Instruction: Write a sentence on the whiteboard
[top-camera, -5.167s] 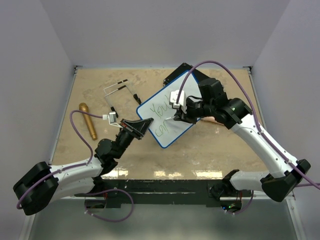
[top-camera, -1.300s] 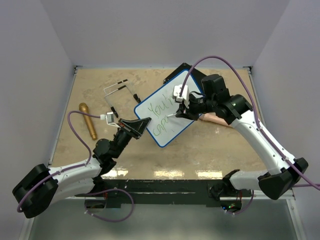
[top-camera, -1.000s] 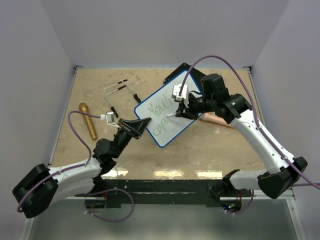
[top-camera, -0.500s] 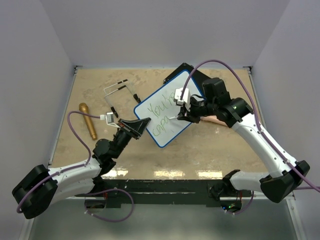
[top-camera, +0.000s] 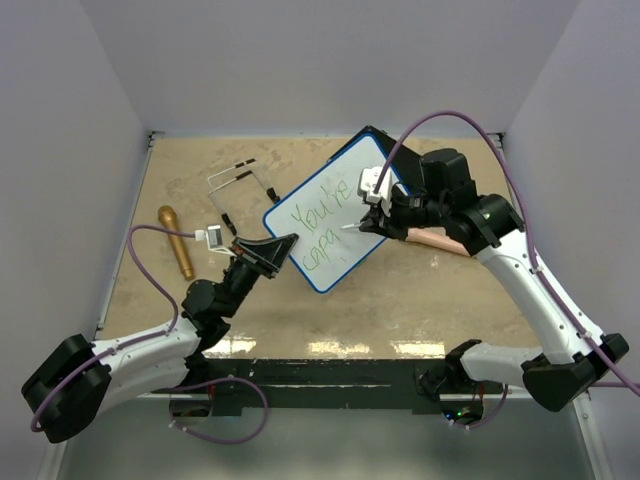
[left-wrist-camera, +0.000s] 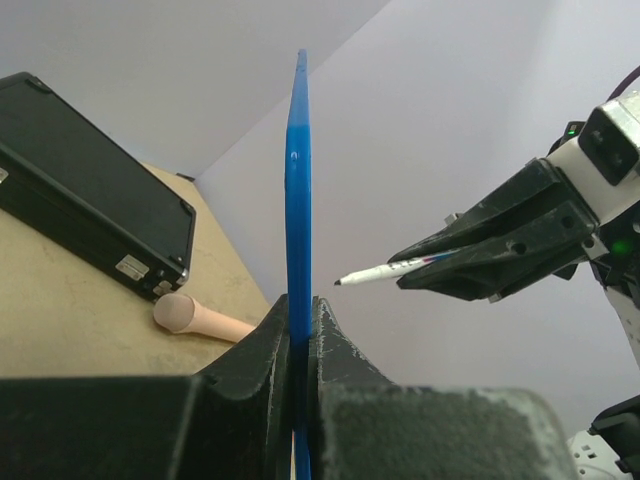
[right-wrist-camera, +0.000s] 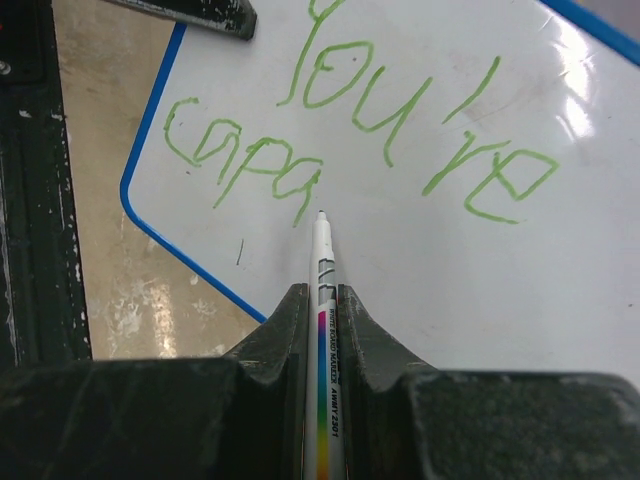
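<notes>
The whiteboard (top-camera: 345, 250), white with a thin blue rim, is held tilted above the table. My left gripper (top-camera: 283, 241) is shut on its lower-left edge. In the left wrist view the whiteboard (left-wrist-camera: 298, 180) is edge-on between the jaws of the left gripper (left-wrist-camera: 299, 305). The sentence (top-camera: 322, 222), in green, reads "You're" over "capa"; the right wrist view shows the same sentence (right-wrist-camera: 400, 120). My right gripper (top-camera: 372, 222) is shut on a white marker (right-wrist-camera: 322, 262). The marker (left-wrist-camera: 385, 271) has its tip a short gap off the board, just past "capa".
A black case (left-wrist-camera: 90, 215) lies on the table behind the board, with a peach cylinder (top-camera: 440, 241) beside it under the right arm. A golden handle-shaped object (top-camera: 177, 240) lies at the left. A thin wire frame (top-camera: 240, 185) stands between it and the board.
The second line has grown to "capa". In the last second my right gripper has drawn back to the right, and the board has swung a little to the left.
</notes>
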